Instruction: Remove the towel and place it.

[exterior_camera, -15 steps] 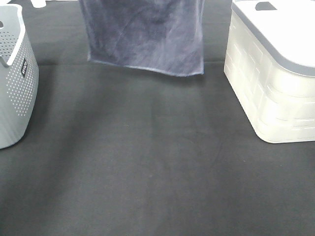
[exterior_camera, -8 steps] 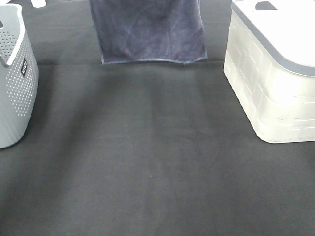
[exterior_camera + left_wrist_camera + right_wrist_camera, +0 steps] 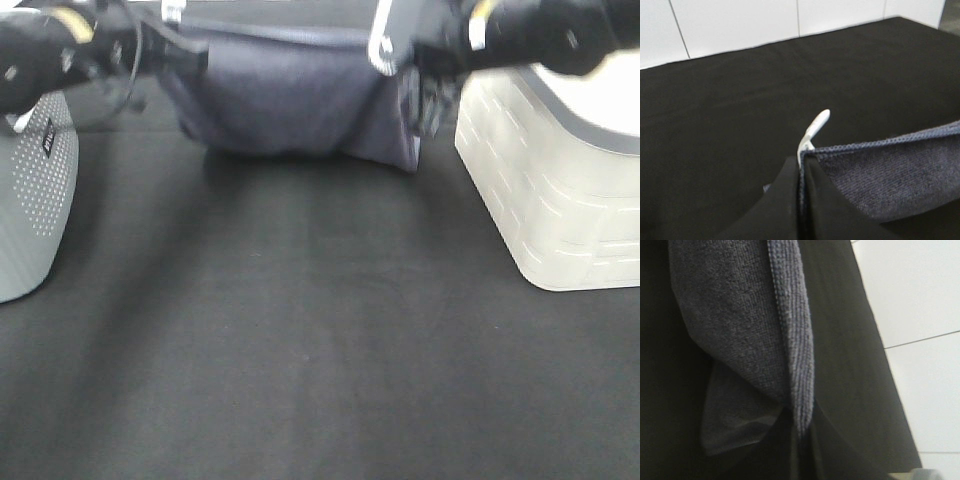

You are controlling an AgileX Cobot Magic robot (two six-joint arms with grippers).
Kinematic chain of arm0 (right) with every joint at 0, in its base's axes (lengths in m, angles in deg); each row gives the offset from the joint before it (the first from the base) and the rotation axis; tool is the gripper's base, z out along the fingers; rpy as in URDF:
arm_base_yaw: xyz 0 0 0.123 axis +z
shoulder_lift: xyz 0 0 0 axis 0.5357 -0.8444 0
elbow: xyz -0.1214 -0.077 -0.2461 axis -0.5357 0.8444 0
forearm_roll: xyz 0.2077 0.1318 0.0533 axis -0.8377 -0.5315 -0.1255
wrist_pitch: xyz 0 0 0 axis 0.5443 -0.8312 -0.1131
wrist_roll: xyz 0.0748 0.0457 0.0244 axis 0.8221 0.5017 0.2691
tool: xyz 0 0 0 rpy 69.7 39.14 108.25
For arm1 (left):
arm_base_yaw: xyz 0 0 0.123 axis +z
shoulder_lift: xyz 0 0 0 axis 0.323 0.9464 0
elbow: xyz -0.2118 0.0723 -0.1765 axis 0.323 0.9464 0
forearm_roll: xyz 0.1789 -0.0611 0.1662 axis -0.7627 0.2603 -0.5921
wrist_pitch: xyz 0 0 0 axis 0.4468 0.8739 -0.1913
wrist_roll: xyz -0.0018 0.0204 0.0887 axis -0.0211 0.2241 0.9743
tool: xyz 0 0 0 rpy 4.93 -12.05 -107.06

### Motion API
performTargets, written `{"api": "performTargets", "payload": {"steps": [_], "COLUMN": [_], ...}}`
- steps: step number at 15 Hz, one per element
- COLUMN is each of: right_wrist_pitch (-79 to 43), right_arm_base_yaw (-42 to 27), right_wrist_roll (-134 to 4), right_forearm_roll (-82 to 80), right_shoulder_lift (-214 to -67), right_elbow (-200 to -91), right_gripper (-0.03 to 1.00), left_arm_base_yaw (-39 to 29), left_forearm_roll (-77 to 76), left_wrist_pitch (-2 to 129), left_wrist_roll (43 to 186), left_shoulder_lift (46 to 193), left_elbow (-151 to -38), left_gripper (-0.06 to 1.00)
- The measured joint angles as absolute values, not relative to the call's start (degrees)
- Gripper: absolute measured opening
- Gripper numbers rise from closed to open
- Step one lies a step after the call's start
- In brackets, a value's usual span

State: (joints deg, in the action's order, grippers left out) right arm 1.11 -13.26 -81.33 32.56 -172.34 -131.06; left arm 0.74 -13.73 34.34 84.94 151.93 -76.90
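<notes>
The greyish-blue towel [image 3: 300,105] hangs spread between my two grippers at the back of the black table, its lower edge bunching on the cloth. My left gripper [image 3: 172,20] is shut on its upper left corner; the left wrist view shows the stitched edge [image 3: 880,145] and the small white tag [image 3: 815,127] pinched at the closed fingers [image 3: 790,200]. My right gripper [image 3: 385,45] is shut on the upper right corner; the right wrist view shows the towel [image 3: 740,325] hanging from the closed fingertips.
A grey perforated basket [image 3: 30,190] stands at the left edge. A white lidded bin [image 3: 560,190] stands at the right. The black tablecloth [image 3: 300,330] spreads in front of the towel.
Both arms have come down into the exterior view, lowering the towel. Its lower edge now touches the table and bunches instead of hanging flat.
</notes>
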Motion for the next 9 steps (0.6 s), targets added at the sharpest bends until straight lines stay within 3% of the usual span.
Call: {"api": "performTargets", "payload": {"steps": [4, 9], "right_wrist_pitch": [6.3, 5.7], "right_arm_base_yaw": [-13.1, -12.5], "right_wrist_roll": [-82.2, -83.2], "right_forearm_roll": [33.4, 33.1], "right_shoulder_lift": [-167.1, -166.0], "right_elbow": [-117.0, -108.4], "right_gripper": [0.02, 0.02], "left_arm_base_yaw": [-0.7, -5.9], "left_forearm_roll": [-16.9, -13.2], "left_wrist_pitch": [32.6, 31.8], "left_wrist_roll": [84.2, 83.9], "left_shoulder_lift": [146.1, 145.6], "left_elbow": [-63.7, -56.0], "left_gripper": [0.00, 0.00]}}
